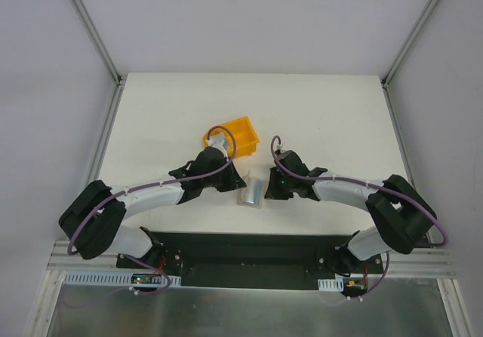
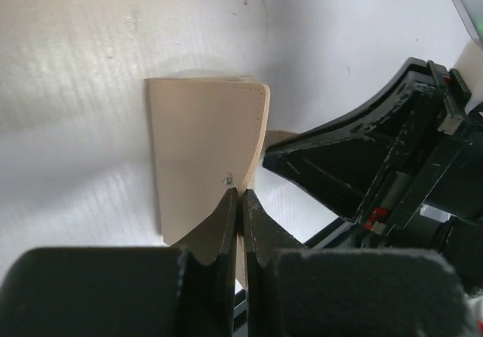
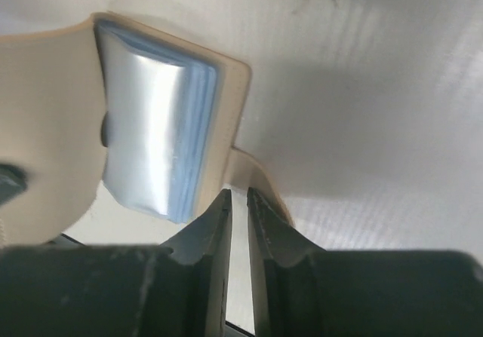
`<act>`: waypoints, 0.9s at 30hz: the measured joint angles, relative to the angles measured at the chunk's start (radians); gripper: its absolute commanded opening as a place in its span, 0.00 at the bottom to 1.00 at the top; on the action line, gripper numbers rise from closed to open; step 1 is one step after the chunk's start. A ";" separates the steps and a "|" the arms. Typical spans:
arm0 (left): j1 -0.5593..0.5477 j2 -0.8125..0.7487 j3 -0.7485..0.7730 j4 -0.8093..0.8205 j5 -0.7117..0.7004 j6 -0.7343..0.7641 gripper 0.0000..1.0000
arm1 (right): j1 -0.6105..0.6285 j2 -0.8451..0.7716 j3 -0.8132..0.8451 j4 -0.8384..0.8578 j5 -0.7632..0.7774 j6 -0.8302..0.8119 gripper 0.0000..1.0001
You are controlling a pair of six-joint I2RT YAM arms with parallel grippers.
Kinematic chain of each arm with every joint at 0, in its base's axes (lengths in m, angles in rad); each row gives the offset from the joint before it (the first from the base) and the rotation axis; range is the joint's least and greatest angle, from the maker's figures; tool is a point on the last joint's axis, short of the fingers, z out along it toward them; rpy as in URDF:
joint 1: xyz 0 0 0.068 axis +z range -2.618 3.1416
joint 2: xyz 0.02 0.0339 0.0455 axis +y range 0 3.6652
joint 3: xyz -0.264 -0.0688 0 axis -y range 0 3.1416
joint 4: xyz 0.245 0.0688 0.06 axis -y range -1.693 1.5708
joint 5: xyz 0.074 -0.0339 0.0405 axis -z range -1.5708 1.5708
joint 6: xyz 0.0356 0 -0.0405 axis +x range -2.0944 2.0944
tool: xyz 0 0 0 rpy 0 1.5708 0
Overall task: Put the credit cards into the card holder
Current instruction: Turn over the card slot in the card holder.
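Note:
The beige card holder (image 2: 200,152) lies open on the white table between my two grippers. My left gripper (image 2: 240,195) (image 1: 232,180) is shut on the edge of one flap, right beside the small round snap button (image 2: 227,179). A stack of shiny silvery-blue plastic sleeves (image 3: 155,137) sits on the holder's inner face (image 3: 45,126), one end overhanging the flap. They also show in the top view (image 1: 250,194). My right gripper (image 3: 238,194) (image 1: 269,187) has its jaws nearly together, with the holder's small beige tab (image 3: 253,163) beneath one finger.
A yellow plastic bin (image 1: 243,124) stands just behind the left gripper. The right arm's black body (image 2: 377,163) fills the right side of the left wrist view. The table's near edge is close below both grippers.

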 measured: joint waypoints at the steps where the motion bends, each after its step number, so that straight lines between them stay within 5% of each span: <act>1: 0.004 -0.014 -0.010 -0.002 -0.010 -0.006 0.00 | -0.002 -0.016 -0.013 0.001 0.007 0.001 0.20; 9: 0.041 -0.171 -0.151 -0.021 -0.127 -0.088 0.00 | -0.023 -0.097 -0.042 0.065 -0.035 0.021 0.33; 27: 0.053 -0.175 -0.222 -0.066 -0.169 -0.151 0.00 | -0.010 -0.006 -0.010 0.144 -0.116 0.069 0.39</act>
